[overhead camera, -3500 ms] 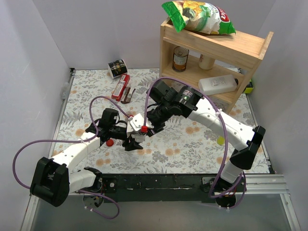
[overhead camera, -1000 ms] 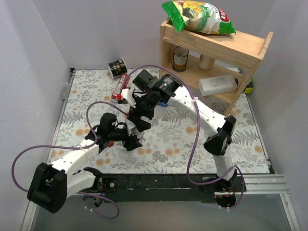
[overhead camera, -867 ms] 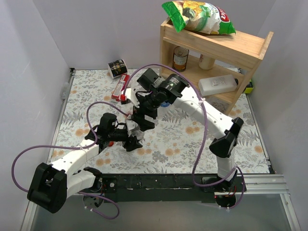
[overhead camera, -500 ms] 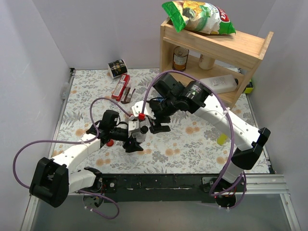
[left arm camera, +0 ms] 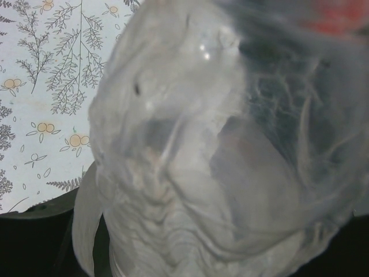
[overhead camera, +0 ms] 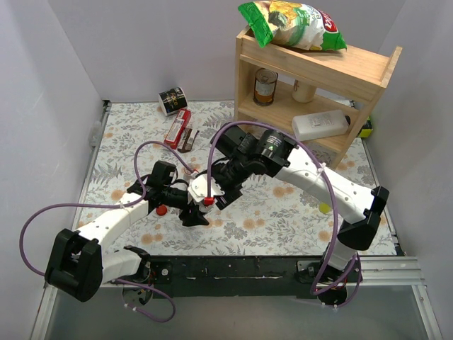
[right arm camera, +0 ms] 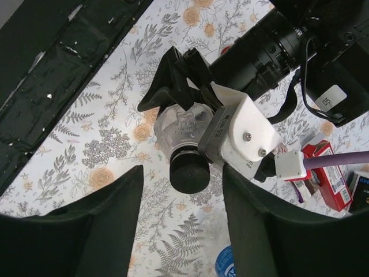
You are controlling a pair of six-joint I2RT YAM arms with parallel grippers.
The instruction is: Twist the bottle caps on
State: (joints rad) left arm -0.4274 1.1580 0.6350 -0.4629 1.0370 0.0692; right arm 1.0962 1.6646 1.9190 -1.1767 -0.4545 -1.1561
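Clear bottle (left arm camera: 196, 150), blurred beyond detail

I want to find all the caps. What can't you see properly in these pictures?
Left wrist view: the bottle is too close and blurred; its label is unreadable.
Top view: the right arm hides the bottle's black cap.
Right wrist view: the blue cap is cut off by the bottom edge.
Top view: a red blob beside the left arm is too small to name.

Clear crumpled bottle (right arm camera: 180, 130) held off the mat (right arm camera: 109, 144), centre-left; black cap (right arm camera: 189, 172) on its neck. Blue cap (right arm camera: 226, 262) is on another clear bottle on the mat.
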